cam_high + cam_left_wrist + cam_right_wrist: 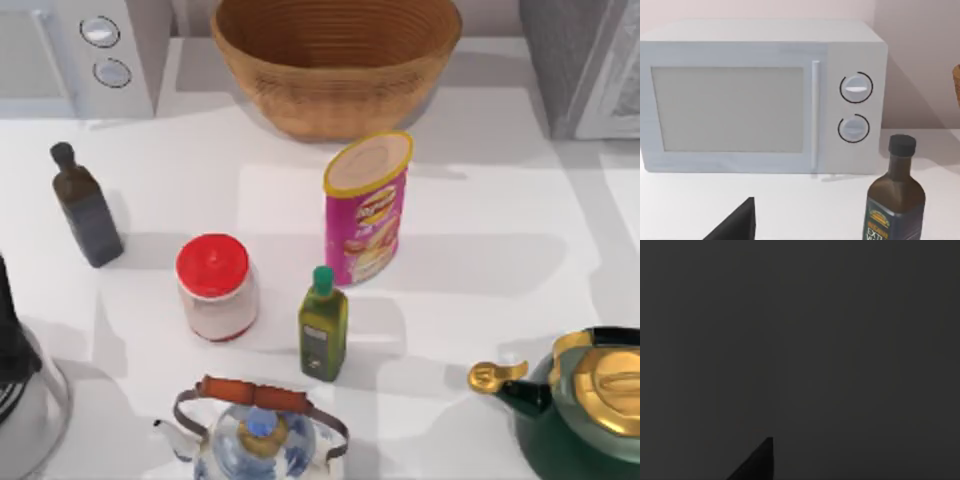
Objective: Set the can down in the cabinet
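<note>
The pink can (367, 208) stands upright mid-tabletop, apart from the cabinet (585, 65) at the far right. It looks light, stiff and smooth; grip around its middle. Whether either hand is open, I cannot tell.

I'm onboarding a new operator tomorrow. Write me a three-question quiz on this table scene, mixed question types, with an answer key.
1. True or false: the can stands upright on the table, not yet in the cabinet.
2. Multiple choice: which item sits directly in front of the can, nearer the top view's bottom edge? A) the dark bottle B) the green-capped oil bottle C) the wicker basket
3. Fill in: the jar left of the can has a ____ lid.

Key: 1 true. 2 B. 3 red.
</note>
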